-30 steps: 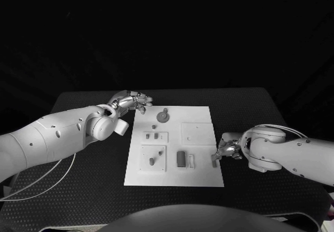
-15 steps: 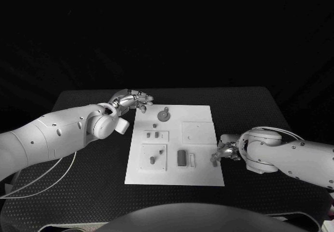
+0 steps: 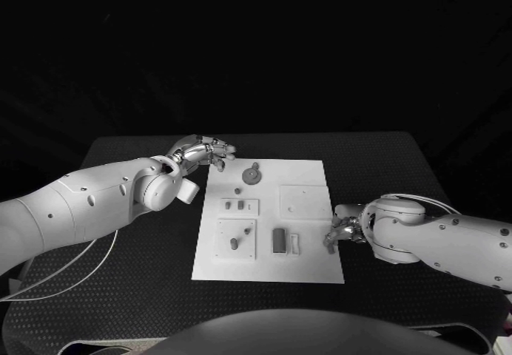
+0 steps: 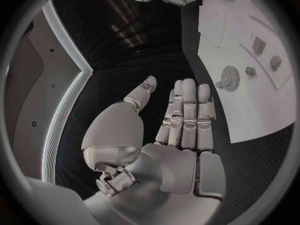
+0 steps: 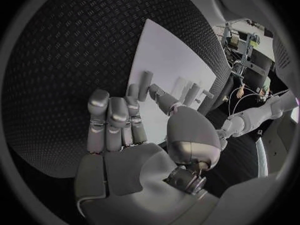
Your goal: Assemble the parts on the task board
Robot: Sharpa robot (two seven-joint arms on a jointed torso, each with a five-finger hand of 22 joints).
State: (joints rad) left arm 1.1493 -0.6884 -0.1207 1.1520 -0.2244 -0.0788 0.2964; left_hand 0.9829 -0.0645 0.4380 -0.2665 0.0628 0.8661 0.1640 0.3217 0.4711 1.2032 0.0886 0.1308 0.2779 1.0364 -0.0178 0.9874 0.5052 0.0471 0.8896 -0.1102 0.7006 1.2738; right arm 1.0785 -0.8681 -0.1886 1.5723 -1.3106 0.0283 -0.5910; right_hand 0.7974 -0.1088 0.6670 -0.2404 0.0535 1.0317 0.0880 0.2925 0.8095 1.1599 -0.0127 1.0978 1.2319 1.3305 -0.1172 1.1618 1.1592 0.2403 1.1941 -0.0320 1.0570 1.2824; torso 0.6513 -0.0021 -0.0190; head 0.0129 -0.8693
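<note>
Right hand [image 3: 339, 233] slightly nearer task board [image 3: 309, 270]

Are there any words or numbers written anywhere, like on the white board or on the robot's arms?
No words or numbers can be read.
Task board: plain white, no print visible.
Parts: no markings visible.
Left arm and right arm: small dark dots, no writing.

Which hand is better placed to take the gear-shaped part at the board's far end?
Left, probably. The left hand hovers open just off the task board's far corner, beside the gear-shaped part; the right hand sits at the near right edge.
</note>
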